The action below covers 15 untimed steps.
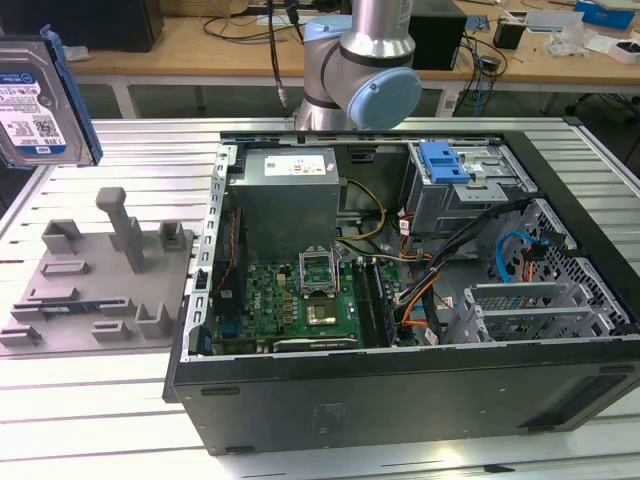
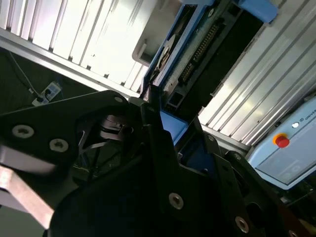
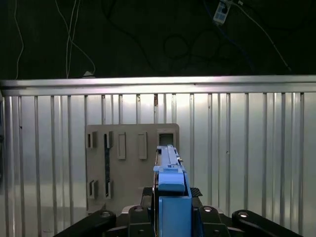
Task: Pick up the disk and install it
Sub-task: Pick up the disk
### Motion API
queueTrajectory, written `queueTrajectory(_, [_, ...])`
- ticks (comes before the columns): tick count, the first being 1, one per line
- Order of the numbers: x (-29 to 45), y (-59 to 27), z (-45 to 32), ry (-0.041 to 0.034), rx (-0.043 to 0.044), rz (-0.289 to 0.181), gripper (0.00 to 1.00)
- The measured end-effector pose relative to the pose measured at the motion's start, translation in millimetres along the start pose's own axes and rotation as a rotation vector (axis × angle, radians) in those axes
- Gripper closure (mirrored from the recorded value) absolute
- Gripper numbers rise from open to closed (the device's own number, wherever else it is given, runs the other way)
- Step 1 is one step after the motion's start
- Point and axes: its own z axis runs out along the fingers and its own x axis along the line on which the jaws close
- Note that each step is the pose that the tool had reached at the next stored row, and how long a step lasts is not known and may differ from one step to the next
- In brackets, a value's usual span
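Exterior view is showing me the disk [image 1: 35, 105] hanging high at its left edge, above the grey fixture [image 1: 100, 270], well apart from the open computer case [image 1: 400, 395]. In the first wrist view I'm seeing the gripper [image 3: 171, 200] clamping the disk edge-on, its jaws closed against both faces.

I hold the disk [image 1: 35, 110] aloft, upright, at the exterior view's left edge: silver, white-and-blue label, blue frame.

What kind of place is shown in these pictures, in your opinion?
Probably a robotics lab or workshop bench: an open computer case lies on a ribbed aluminium table, a grey fixture plate sits beside it, and desks with cables stand behind.
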Motion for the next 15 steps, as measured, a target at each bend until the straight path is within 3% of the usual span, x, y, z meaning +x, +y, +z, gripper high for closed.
queueTrajectory(5, [1.1, -0.1, -16.9, -0.0030, 0.0013, 0.000, 0.63])
queueTrajectory(10, [1.8, -0.2, -28.1, -0.0042, 0.0022, 0.000, 0.63])
queueTrajectory(15, [2.0, -0.3, -31.2, -0.0044, 0.0026, 0.000, 0.63])
